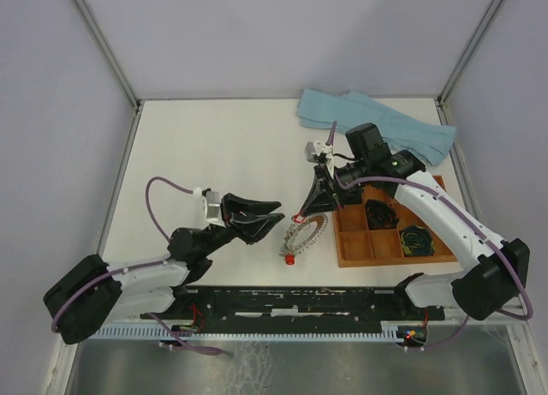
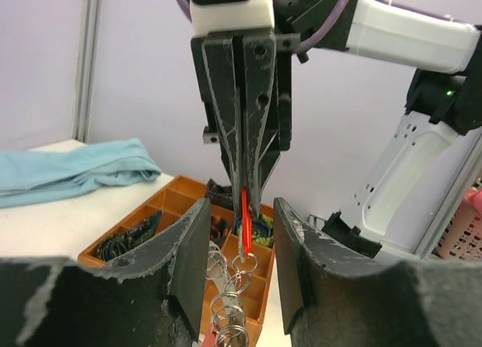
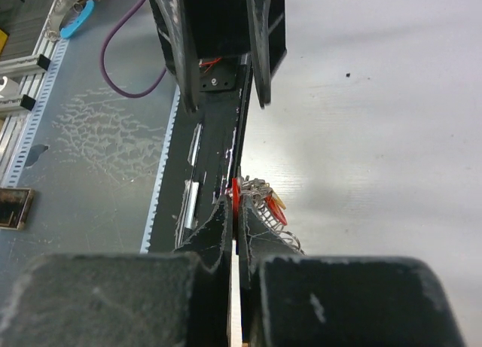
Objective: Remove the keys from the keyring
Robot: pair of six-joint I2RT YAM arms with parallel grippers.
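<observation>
Freeing one red key (image 2: pixel 245 220) from the keyring (image 1: pixel 308 234) looks like the step in hand: your right gripper (image 1: pixel 299 216) is clamped on that key at the ring's 11 o'clock rim, and the ring sits just at 9 o'clock of the orange tray (image 1: pixel 349 258). Your left gripper (image 1: pixel 281 212) stands with jaws apart at the ring's 10 o'clock, loops beyond its fingertips, gripping nothing. Next move, as I judge it: close the left on the loop below the key to anchor the ring, then draw the key clear.
</observation>
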